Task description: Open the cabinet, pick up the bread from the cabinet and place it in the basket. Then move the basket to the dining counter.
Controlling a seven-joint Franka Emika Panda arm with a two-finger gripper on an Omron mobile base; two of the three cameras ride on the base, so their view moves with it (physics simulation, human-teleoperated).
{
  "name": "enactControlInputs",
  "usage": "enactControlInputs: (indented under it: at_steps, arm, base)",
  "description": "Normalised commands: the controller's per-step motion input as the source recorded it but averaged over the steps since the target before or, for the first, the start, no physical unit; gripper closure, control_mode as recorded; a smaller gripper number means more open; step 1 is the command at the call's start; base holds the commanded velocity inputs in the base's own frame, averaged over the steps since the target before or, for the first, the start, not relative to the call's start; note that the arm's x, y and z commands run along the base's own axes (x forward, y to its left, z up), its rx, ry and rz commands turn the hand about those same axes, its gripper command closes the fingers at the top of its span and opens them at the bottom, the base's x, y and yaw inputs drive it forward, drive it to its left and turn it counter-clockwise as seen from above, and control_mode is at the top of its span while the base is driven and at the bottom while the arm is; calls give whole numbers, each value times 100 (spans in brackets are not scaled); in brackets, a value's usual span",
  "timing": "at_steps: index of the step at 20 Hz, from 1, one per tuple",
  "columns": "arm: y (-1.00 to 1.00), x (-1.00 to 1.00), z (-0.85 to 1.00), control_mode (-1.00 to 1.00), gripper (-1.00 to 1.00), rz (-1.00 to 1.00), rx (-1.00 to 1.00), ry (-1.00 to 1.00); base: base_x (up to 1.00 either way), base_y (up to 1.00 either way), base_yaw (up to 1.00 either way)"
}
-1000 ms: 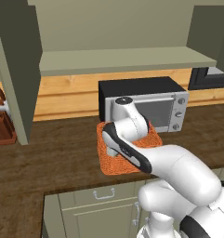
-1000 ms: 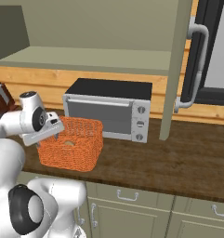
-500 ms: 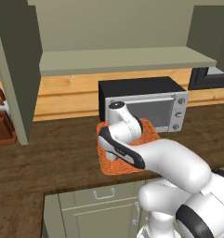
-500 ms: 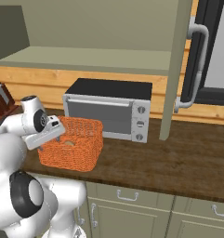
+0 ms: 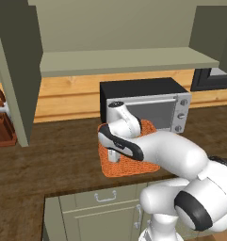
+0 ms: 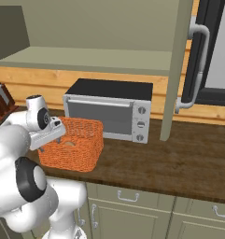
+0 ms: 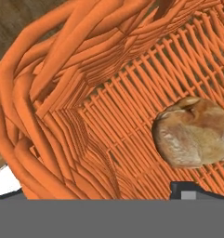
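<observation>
I have the cabinet [image 5: 20, 70] standing open above the worktop, its doors swung wide at both sides. Below it the basket [image 6: 74, 144] sits on the dark wood worktop [image 6: 179, 161] just in front of the microwave [image 6: 109, 109], with the arm bent low over its left end. In the hand view the bread [image 7: 192, 132] lies on the basket floor at about three o'clock, so the placing step looks done to me. What matters next is the basket's left wall [image 7: 43, 107], which rises at about nine to ten o'clock from the gripper [image 5: 114, 155]; its rim runs from seven o'clock up toward one. I judge the hand must straddle that rim. One finger tip [image 7: 192, 190] shows; whether the pincer is spread or closed I cannot tell.
</observation>
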Motion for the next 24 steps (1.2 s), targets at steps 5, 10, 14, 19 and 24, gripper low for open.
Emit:
enactControlInputs:
  at_steps: [5, 10, 14, 19, 24]
  arm:
    - [0, 0, -19, -100, -100, 11, 0, 0]
    - [0, 0, -11, -100, 100, 4, 0, 3]
    - [0, 0, -17, -100, 100, 6, 4, 8]
    - [0, 0, -13, -100, 100, 5, 3, 4]
    - [0, -5, 1, -100, 100, 0, -1, 0]
  base:
    - [0, 0, 0]
    - [0, 0, 0]
    - [0, 0, 0]
    - [0, 0, 0]
    - [0, 0, 0]
